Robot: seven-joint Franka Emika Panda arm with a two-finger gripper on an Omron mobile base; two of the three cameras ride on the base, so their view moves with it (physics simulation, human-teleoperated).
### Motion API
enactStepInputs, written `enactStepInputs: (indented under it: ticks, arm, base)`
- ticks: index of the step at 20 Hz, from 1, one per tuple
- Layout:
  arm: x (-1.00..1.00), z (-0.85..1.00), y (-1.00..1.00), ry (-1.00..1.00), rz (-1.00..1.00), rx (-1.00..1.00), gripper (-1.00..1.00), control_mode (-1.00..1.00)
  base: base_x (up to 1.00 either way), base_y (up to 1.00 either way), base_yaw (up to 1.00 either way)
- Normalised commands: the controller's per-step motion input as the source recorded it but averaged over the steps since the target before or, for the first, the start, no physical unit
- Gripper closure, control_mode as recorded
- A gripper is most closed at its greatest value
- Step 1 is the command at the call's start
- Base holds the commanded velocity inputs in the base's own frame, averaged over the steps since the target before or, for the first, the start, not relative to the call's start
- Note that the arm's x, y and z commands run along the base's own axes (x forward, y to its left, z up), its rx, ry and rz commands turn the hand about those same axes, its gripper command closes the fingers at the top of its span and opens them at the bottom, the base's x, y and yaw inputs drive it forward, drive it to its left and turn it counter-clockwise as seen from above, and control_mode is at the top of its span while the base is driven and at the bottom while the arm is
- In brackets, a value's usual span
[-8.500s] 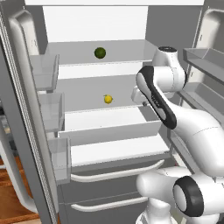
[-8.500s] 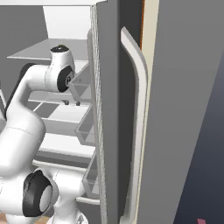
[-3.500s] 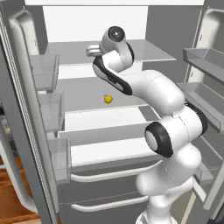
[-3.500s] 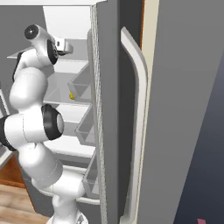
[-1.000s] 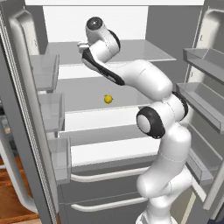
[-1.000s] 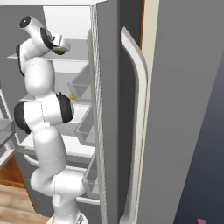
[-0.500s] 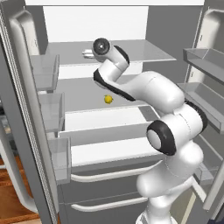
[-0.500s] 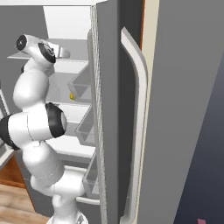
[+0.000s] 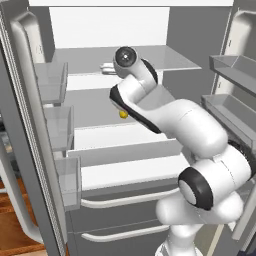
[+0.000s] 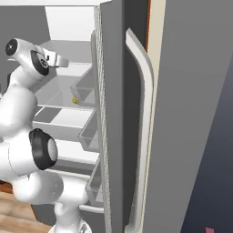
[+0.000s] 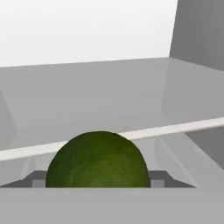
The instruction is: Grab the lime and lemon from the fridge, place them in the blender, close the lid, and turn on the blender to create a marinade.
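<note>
One round lime (image 11: 98,159), no long axis, sits between wide-spread tool (image 11: 98,183) fingers, grip unclear.

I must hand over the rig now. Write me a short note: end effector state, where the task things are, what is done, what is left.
End effector: the lime sits between its two fingers in the hand view; whether it is gripped firmly I cannot tell.
Lemon: on a middle shelf of the fridge, partly behind the arm.
Done: fridge doors open, lime reached.
Left: carry the lime out, fetch the lemon, put both in the blender, close its lid, switch it on.
</note>
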Motion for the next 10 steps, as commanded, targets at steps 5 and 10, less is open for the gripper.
enactStepInputs:
  ticks: [5, 10]
  arm:
    - [-0.99, 0.01, -0.17, 0.18, -0.02, 0.0, 1.0, -1.0]
    - [-1.0, -0.2, -0.61, 0.02, 0.0, 0.0, 1.0, -1.0]
  base:
    - [0.0, 0.0, 0.0]
    - [0.0, 0.0, 0.0]
